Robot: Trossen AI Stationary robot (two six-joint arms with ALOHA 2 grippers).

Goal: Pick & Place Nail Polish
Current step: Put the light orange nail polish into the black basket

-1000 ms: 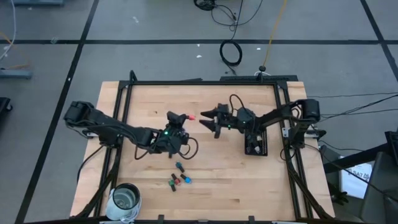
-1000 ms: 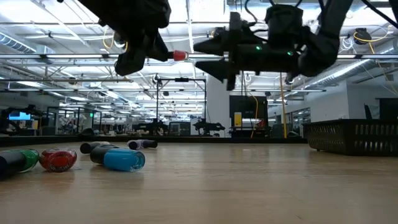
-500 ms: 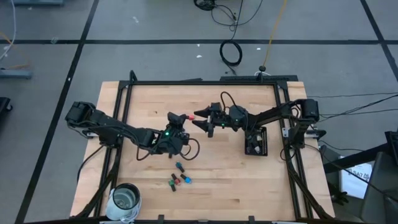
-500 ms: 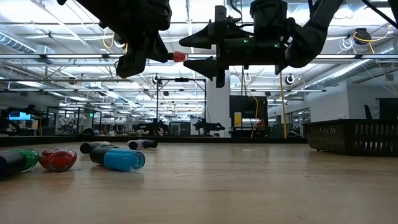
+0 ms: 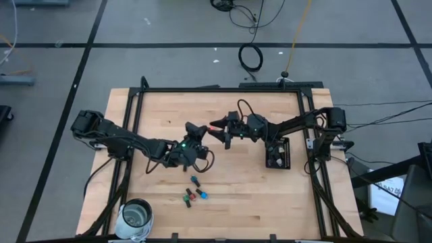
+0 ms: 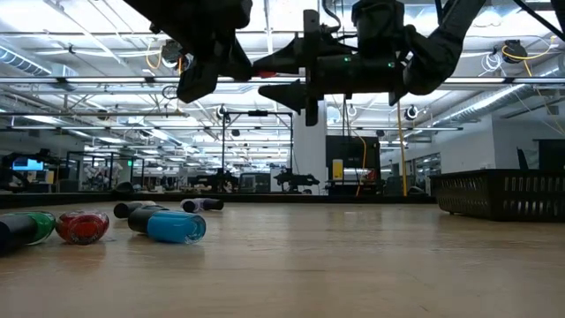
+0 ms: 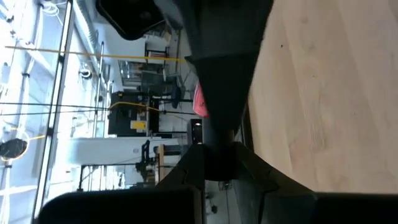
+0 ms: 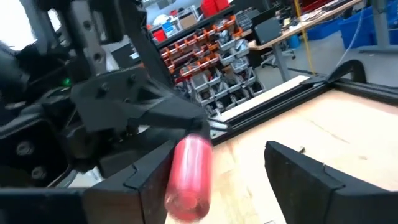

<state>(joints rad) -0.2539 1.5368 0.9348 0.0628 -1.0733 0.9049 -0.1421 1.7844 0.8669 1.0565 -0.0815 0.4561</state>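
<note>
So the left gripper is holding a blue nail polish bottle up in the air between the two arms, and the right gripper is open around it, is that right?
Not quite: the bottle is pink-red, not blue, as the right wrist view shows. The rest holds: the left gripper holds it up in the air between the arms, and the right gripper is open around it.

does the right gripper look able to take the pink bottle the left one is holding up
Probably yes: the pink bottle sticks out of the left gripper, held above the table, and already sits between the right gripper's open fingers with nothing between.
</note>
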